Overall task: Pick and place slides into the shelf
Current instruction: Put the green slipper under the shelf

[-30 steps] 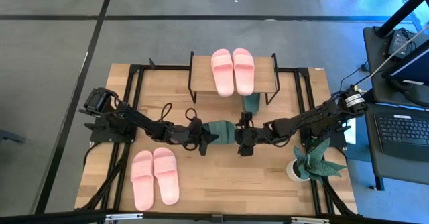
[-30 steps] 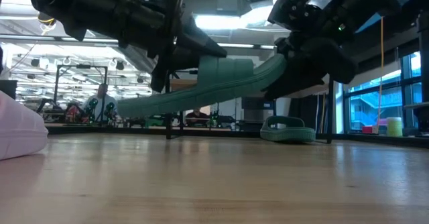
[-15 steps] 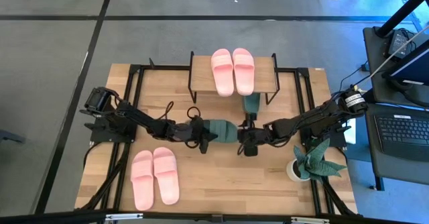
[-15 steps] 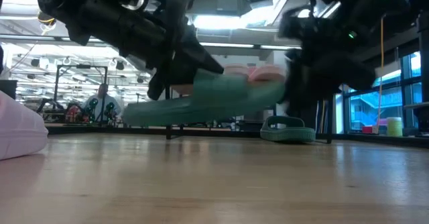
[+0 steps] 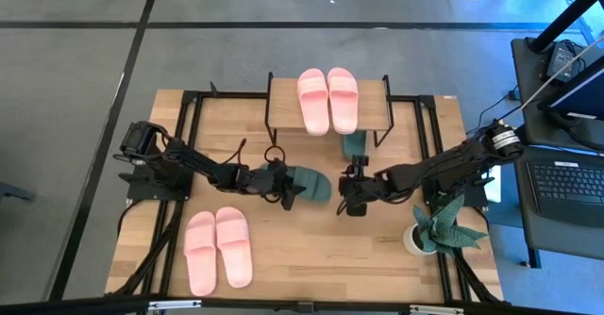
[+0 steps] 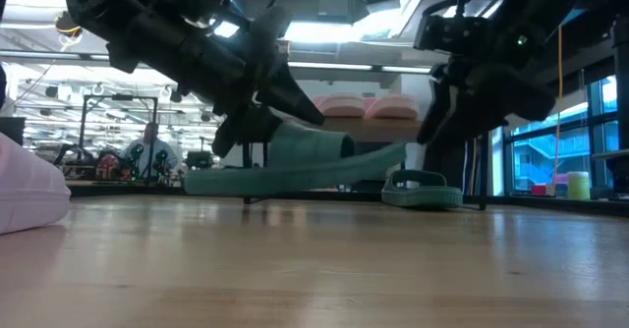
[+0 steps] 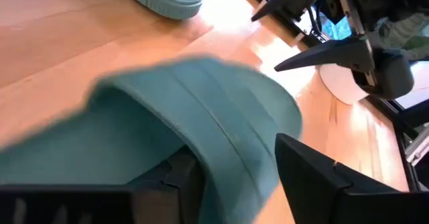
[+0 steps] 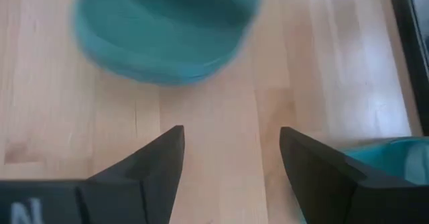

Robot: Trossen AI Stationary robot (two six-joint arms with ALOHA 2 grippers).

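Note:
My left gripper [image 5: 280,185] is opening on a dark green slide [image 5: 310,183] at the table's middle, low over the wood. My right gripper [image 5: 350,198] is open and empty, just right of that slide's free end [image 8: 167,36]. The other dark green slide [image 5: 354,145] lies sole down on the table at the shelf's right front leg. One light pink pair [image 5: 327,100] lies on the shelf's top board [image 5: 283,89]. The other light pink pair [image 5: 217,249] lies sole down at the table's near left. My left gripper is letting go of the green slide at one side of its wide strap [image 7: 231,163], one finger [image 7: 177,177] inside the strap opening and the other [image 7: 308,177] outside. The fingers come from the table's left, slanting down. The slide lies nearly level, its free end [image 6: 388,156] a little higher.
A potted plant [image 5: 439,225] in a white pot stands at the table's near right, close in front of my right arm. The black frame rails [image 5: 425,126] run along the table's sides. Bare wood lies in front of the shelf [image 5: 302,150] and at the near middle.
My right gripper has let go of the green slide's end and drawn back a little toward the table's right edge. The slide, which hung slanted between both grippers with that end raised, has sunk to nearly level and is now being let go by my left gripper.

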